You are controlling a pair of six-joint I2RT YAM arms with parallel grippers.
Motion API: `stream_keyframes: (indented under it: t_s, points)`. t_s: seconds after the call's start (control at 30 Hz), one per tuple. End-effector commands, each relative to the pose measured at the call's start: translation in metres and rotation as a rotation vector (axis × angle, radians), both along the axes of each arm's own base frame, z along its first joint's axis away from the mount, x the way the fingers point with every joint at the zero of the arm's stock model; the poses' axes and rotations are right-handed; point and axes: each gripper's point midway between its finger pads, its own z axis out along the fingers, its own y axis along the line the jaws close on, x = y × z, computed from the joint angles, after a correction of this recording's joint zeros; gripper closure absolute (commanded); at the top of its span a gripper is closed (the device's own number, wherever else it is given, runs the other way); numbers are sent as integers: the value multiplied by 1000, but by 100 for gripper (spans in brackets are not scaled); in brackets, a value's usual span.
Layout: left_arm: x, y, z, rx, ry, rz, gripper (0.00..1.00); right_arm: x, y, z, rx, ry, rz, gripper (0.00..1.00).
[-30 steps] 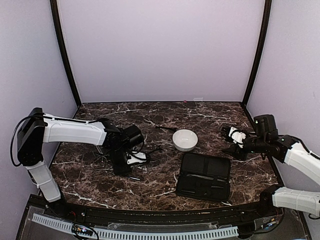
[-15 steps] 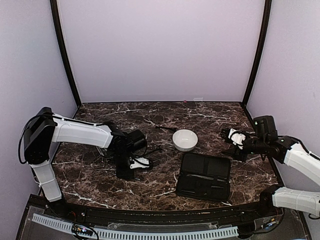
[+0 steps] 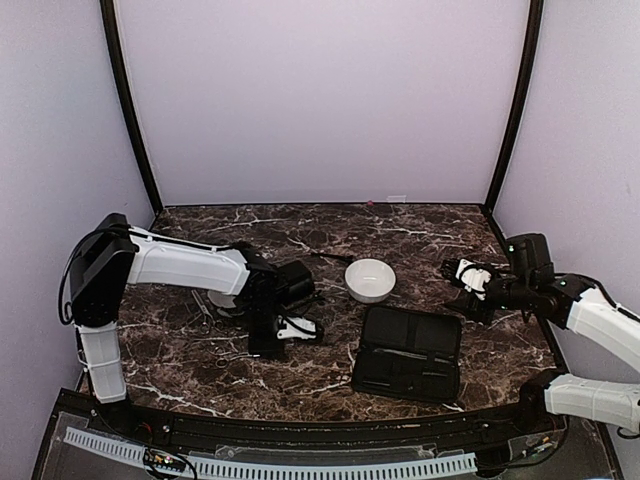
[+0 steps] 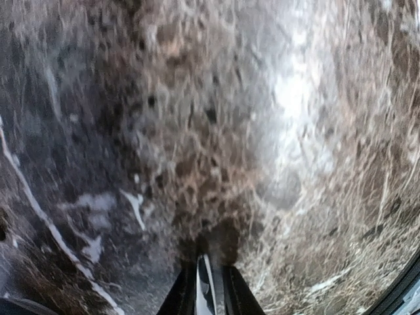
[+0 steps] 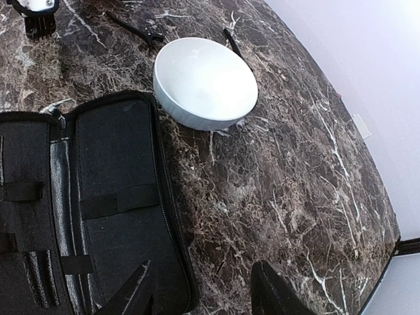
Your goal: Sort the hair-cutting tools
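While left gripper (image 3: 283,335) hangs at 9 o'clock of case (image 3: 408,352), jaws stand narrow on what looks like slim silvery tool (image 4: 204,296). Right gripper (image 3: 462,274) spread wide, empty, at 3 o'clock of bowl (image 3: 370,281). Dark stick (image 3: 328,258) lies at bowl's 10 o'clock. Likely light, stiff, slippery; pinch mid-shaft, across flat sides.

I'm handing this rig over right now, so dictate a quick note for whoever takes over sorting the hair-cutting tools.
Left gripper: shut, seemingly on a thin silvery tool, above the marble table, left of the open black rectangular case.
Right gripper: open, empty, over the case's edge.
White round bowl: empty; two thin dark stick-like tools lie beside it; more slim tools at table's left.
Done: nothing visibly sorted. Left: all of it.
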Motion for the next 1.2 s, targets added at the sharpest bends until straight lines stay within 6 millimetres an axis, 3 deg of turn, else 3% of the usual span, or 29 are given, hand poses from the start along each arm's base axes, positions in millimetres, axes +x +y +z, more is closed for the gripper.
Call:
stream_keyframes:
  t_s: [0.0,0.1,0.2,0.33,0.47,0.5,0.6,0.63,0.73,0.9,0.97,1.17]
  points:
    - [6,-71,1,-211,-15,-54,85,7,-2,2,-5,-36,-14,52]
    - [10,-91,5,-259,-48,-77,85,7,-2,-1,-9,-28,-14,52]
    - [30,-97,4,-231,-141,-21,77,6,-2,-1,-10,-27,-14,52]
    - [66,-89,20,-169,-329,162,74,6,-3,-1,-11,-27,-16,52]
    - [64,-70,41,-194,-381,249,72,6,-3,0,-11,-32,-17,52]
    - [61,-66,49,-221,-384,267,66,6,-3,-1,-10,-30,-16,52]
    - [42,-53,72,-287,-334,287,33,6,-2,-1,-7,-27,-11,52]
    - [33,-47,73,-284,-308,278,29,5,-2,-1,-7,-25,-9,51]
    - [17,-25,73,-252,-249,276,29,5,-1,-2,-6,-20,-5,51]
    - [-9,23,41,-96,-75,274,42,5,0,-3,-8,-9,1,51]
    - [-14,30,37,-112,-72,251,41,5,0,-3,-9,-7,0,52]
    - [6,50,32,-56,-150,297,45,3,1,-4,-5,-1,7,52]
